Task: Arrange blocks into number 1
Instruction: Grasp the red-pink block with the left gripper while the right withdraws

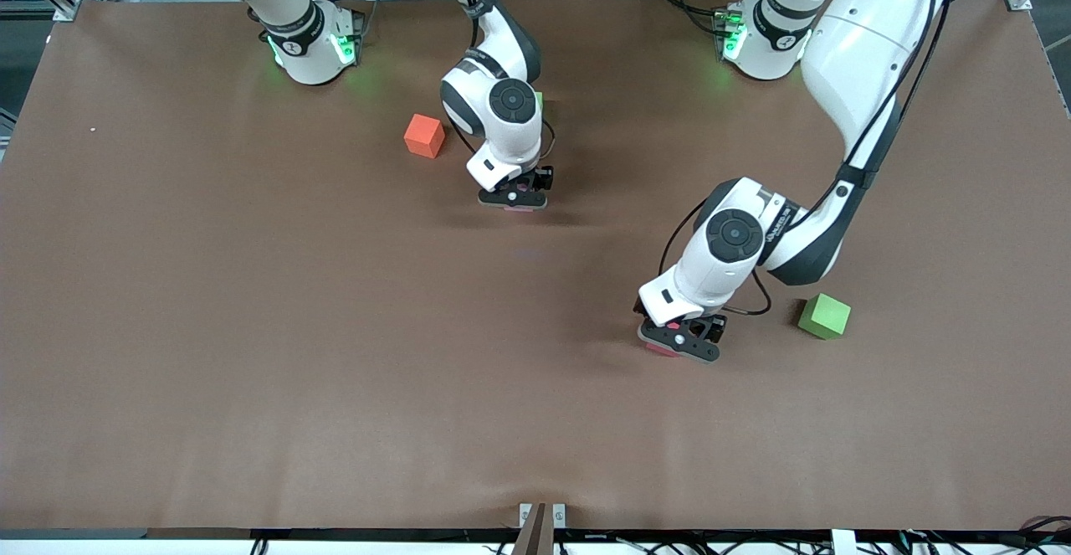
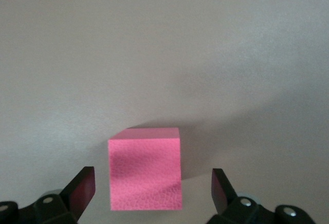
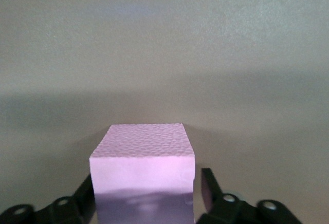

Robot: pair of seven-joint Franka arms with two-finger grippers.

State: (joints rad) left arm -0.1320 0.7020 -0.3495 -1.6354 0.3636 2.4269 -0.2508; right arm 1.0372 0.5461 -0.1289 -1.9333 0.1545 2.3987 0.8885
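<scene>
The left tool (image 1: 679, 342) sits low on the counter (image 1: 251, 329) with fingers (image 2: 82, 189) wide astride a pink block (image 2: 145, 168), ready to grip, while the right tool (image 1: 513, 198) opens around a paler pink block (image 3: 143, 175) near the red block (image 1: 424, 136); a green block (image 1: 824, 316) waits beside the left tool.

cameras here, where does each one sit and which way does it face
Front view: high across the table, facing both arms, left gripper and right gripper low over the brown table.
Left wrist view: on the left wrist, looking down at a pink block between open jaws.
Right wrist view: on the right wrist, pale pink block between its jaws.
Shared: both blocks peek out under the grippers in front view.
</scene>
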